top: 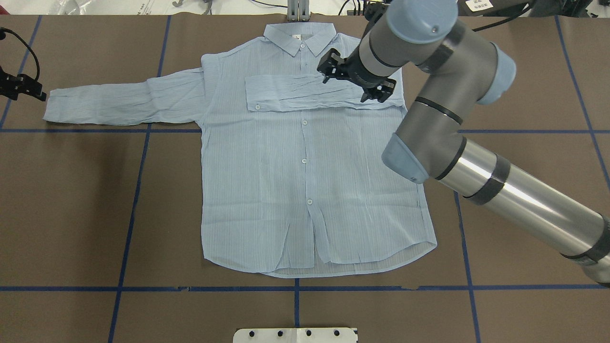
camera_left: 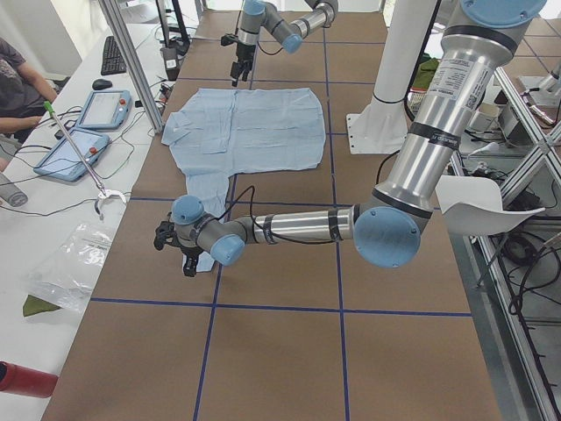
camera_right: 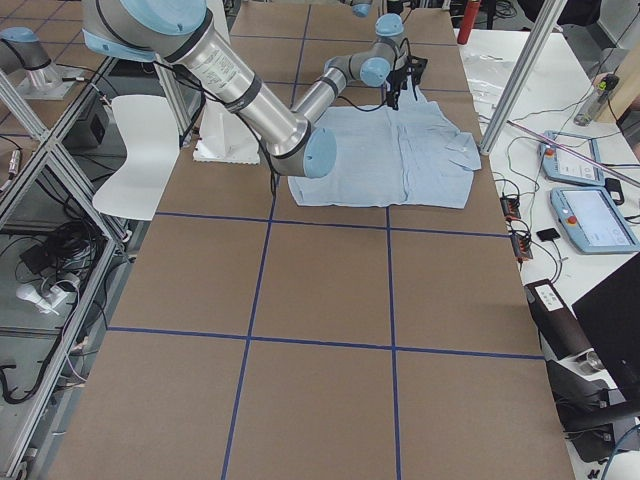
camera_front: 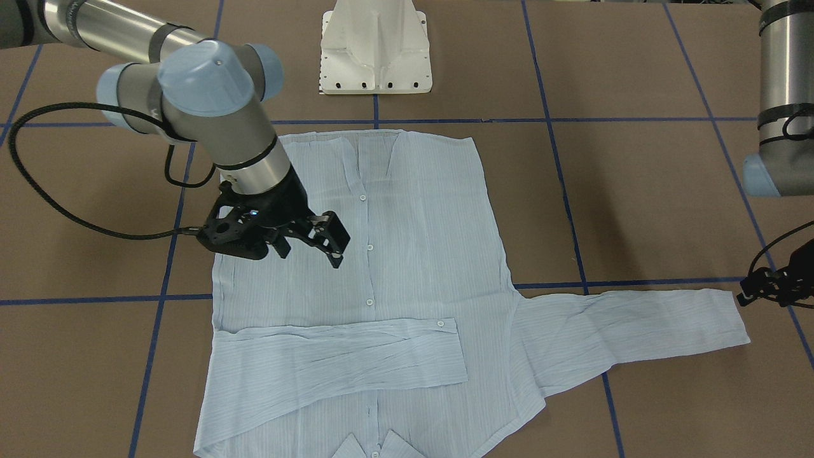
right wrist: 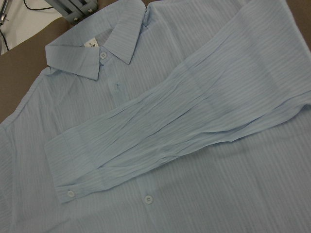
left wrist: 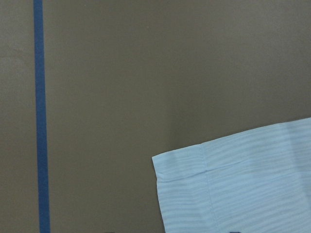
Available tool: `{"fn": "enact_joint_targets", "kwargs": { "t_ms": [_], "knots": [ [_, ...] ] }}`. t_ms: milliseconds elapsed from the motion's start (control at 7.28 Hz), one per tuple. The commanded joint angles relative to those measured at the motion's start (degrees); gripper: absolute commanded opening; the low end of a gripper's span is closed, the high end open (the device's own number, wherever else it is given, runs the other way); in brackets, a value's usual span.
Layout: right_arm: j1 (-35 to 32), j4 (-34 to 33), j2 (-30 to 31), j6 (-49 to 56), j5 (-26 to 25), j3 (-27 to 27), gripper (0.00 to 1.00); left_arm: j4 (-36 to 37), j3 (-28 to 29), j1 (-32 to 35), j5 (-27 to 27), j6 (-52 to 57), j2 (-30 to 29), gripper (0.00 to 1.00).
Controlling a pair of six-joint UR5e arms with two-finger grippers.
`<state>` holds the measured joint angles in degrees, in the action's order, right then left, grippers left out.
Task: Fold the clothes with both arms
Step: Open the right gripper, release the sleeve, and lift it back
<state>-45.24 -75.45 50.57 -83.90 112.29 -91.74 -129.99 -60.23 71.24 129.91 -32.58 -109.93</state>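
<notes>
The pale blue striped shirt (top: 305, 190) lies flat and face up, its collar (top: 300, 40) at the far edge. One sleeve (top: 305, 93) is folded across the chest and also shows in the right wrist view (right wrist: 160, 131). The other sleeve (top: 119, 100) lies stretched out to the robot's left. My right gripper (top: 350, 85) hovers over the shoulder end of the folded sleeve, open and empty (camera_front: 310, 256). My left gripper (top: 33, 90) sits just beyond the stretched sleeve's cuff (left wrist: 243, 184), apart from it, and looks open (camera_front: 750, 289).
The white pedestal base (camera_front: 375, 51) stands at the robot's side of the brown table, which is marked with blue tape lines (top: 138, 190). Tablets (camera_left: 101, 110) and cables lie on the bench past the collar side, where a person (camera_left: 17, 79) sits.
</notes>
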Motion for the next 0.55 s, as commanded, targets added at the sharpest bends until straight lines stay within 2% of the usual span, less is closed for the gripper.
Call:
{"fn": "enact_joint_targets", "kwargs": {
  "t_ms": [0,137,412],
  "knots": [
    [-1.2,0.1,6.5,2.6,-0.4,-4.8,1.00,-0.4,0.6,-0.5,4.8,-4.3,0.9,0.69],
    [-1.3,0.2,9.9,3.0,-0.6,-7.7,1.00,-0.7,0.4,-0.5,6.7,-6.9,1.6,0.68],
    [-1.7,0.2,10.9,4.4,-1.2,-8.2,1.00,-3.9,2.5,-0.8,8.3,-7.7,2.2,0.68]
  ]
}}
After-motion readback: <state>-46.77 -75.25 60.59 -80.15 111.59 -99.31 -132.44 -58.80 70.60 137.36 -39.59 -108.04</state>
